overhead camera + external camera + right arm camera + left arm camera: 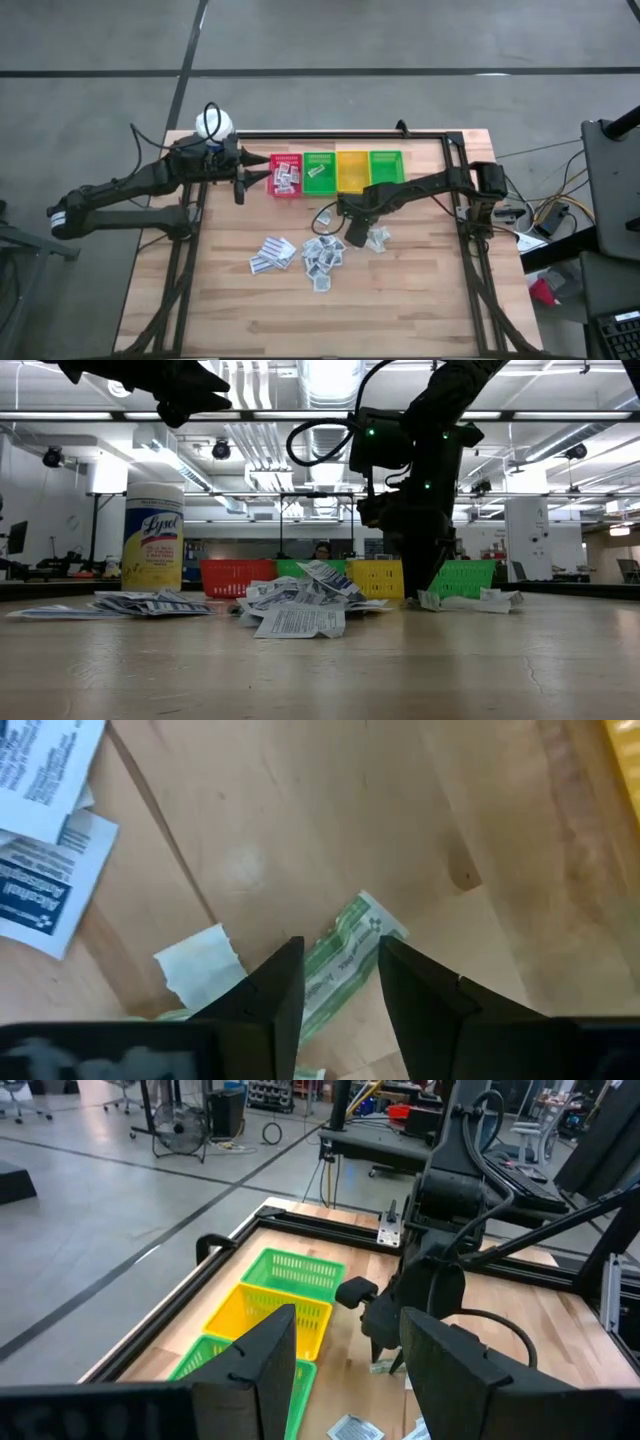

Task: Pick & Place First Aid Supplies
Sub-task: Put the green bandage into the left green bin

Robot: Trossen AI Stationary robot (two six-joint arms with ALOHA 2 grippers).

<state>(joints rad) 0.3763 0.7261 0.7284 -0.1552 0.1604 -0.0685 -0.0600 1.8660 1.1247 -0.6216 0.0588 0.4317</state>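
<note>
While four bins (338,171) wait, right end effector (340,982) part-open astride green-print packet (345,963).

Sachets (322,254) mid-table, before four bins (337,172) in a row.

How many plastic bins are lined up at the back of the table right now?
4, side by side along the back edge: a red bin, a green bin, a yellow bin and another green bin. None looks hidden.
</note>
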